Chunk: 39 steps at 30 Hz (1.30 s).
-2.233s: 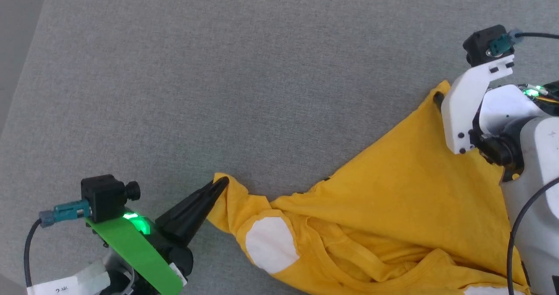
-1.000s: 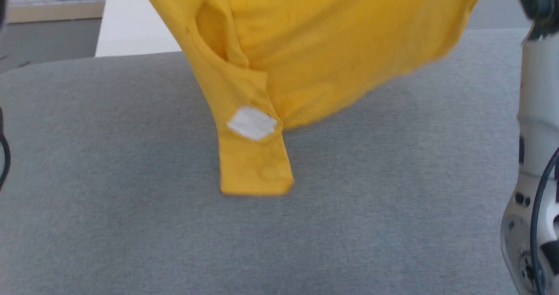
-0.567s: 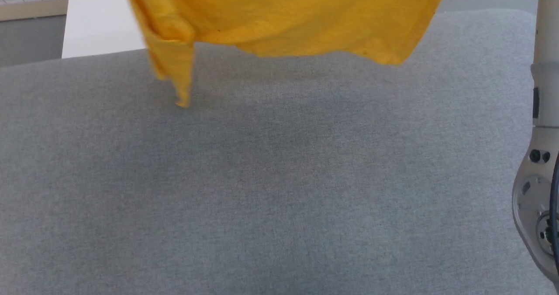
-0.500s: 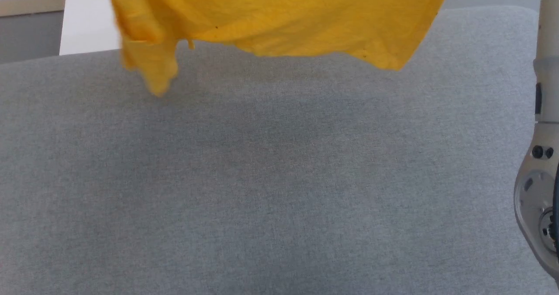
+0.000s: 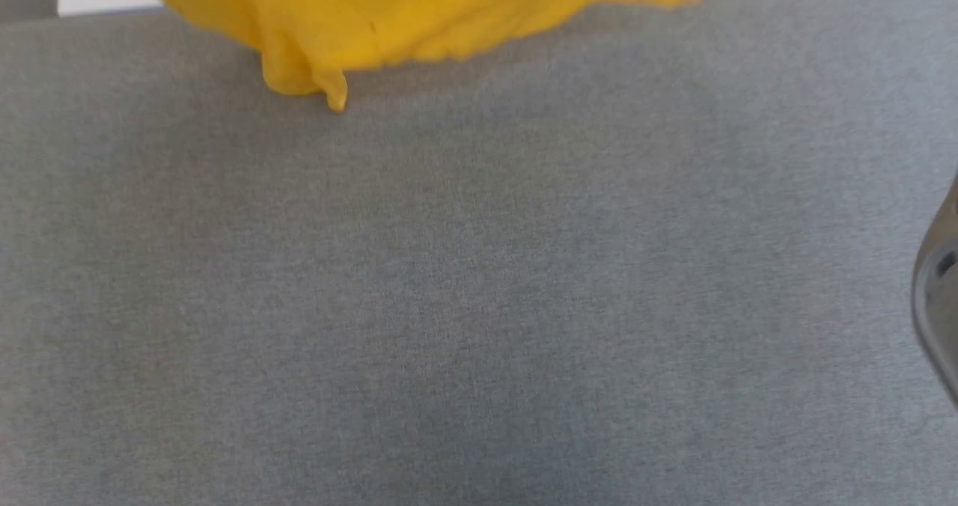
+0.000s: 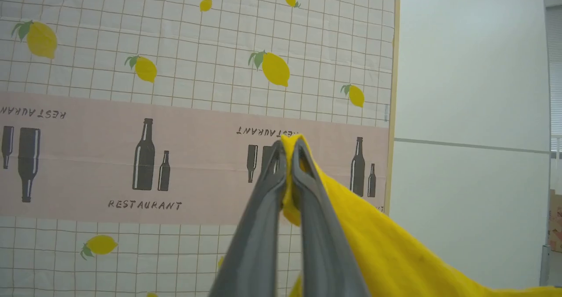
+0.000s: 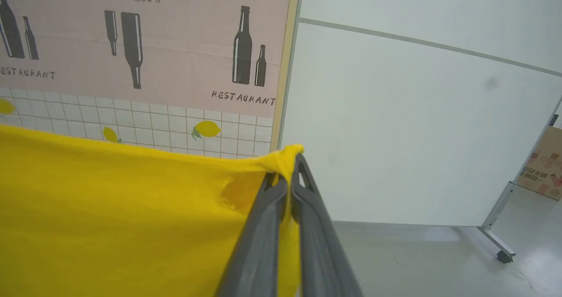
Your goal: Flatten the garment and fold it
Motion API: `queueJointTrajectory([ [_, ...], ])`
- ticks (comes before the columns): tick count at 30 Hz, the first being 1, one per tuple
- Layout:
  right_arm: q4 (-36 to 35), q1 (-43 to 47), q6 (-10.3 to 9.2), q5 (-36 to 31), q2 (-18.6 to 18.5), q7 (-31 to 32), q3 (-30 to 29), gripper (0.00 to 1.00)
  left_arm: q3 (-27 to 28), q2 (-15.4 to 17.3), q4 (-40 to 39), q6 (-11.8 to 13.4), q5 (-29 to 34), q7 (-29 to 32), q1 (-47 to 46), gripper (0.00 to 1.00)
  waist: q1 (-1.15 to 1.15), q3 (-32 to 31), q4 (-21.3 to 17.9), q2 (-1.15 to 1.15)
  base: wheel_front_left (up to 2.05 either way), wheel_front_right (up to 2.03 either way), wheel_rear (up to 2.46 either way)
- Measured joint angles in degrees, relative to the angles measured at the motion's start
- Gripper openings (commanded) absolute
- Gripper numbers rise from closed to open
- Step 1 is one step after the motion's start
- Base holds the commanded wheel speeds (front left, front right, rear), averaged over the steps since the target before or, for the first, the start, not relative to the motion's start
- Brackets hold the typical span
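The garment [image 5: 389,19], a bright yellow T-shirt, hangs in the air above the grey table [image 5: 479,304]; its lower edge and one dangling sleeve show at the top of the head view. In the left wrist view my left gripper [image 6: 287,150] is shut on a yellow corner of the garment [image 6: 377,248], which drapes away to the right. In the right wrist view my right gripper [image 7: 287,165] is shut on another bunched corner of the garment [image 7: 109,218], whose cloth stretches taut to the left.
A pale arm segment [image 5: 939,304] stands at the right edge of the head view. Beyond the table are a lemon-and-bottle printed screen [image 6: 175,112], a white panel [image 7: 417,125] on castors, and a cardboard box [image 7: 542,165] on the floor.
The garment went from lying bunched on the table to hanging lifted between both grippers. Over the last second its hem has risen and swung toward the top of the head view, which itself shifted.
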Motion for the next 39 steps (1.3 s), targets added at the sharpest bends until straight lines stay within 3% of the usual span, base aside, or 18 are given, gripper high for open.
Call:
queueJointTrajectory([
  [12,2.32,-7.66,0.0,-1.0,0.0,-5.47,-0.13,0.0,1.72,-0.14,-0.36,-2.76,-1.93,-3.21,-6.66,0.0,0.0,9.9,0.84,0.0,0.0,0.0,0.0],
  [22,4.19,-6.05,0.0,-1.62,-0.01,-7.1,4.14,0.0,-1.53,2.49,-4.42,-4.15,-7.83,-3.89,-2.05,0.0,0.01,16.17,2.64,0.0,0.0,0.0,0.0],
  [30,1.31,3.42,0.0,3.93,-0.01,-2.48,9.69,0.0,-9.67,10.24,-16.69,-4.16,-17.22,0.16,10.0,0.0,0.0,15.51,5.09,0.0,0.0,0.0,0.0],
  [39,-16.03,25.35,0.0,14.66,-0.35,3.0,12.45,0.0,-12.09,15.95,-29.03,-4.08,-26.64,-2.34,31.78,0.0,-0.01,10.84,6.44,0.0,0.0,0.0,0.0],
])
